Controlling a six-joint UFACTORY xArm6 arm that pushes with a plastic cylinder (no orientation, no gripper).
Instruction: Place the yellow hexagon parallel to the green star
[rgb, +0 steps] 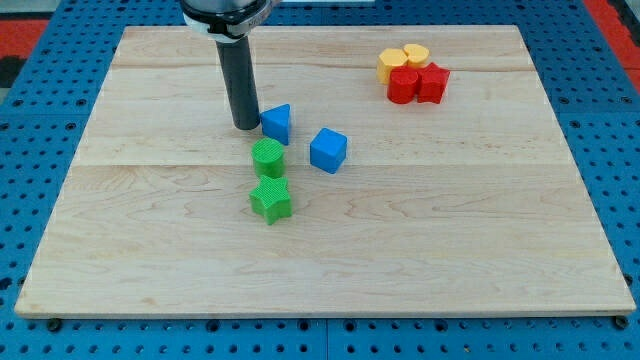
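Observation:
The yellow hexagon (392, 65) sits at the view's top right, touching a yellow heart-like block (416, 54) and two red blocks (404, 85) (433, 82). The green star (270, 200) lies near the board's middle, just below a green cylinder (268, 158). My tip (245, 126) rests on the board right beside the left side of a blue triangular block (277, 122), above the green cylinder and far left of the yellow hexagon.
A blue cube (328, 150) lies to the right of the green cylinder. The wooden board (150, 250) sits on a blue pegboard surface (40, 120) that surrounds its edges.

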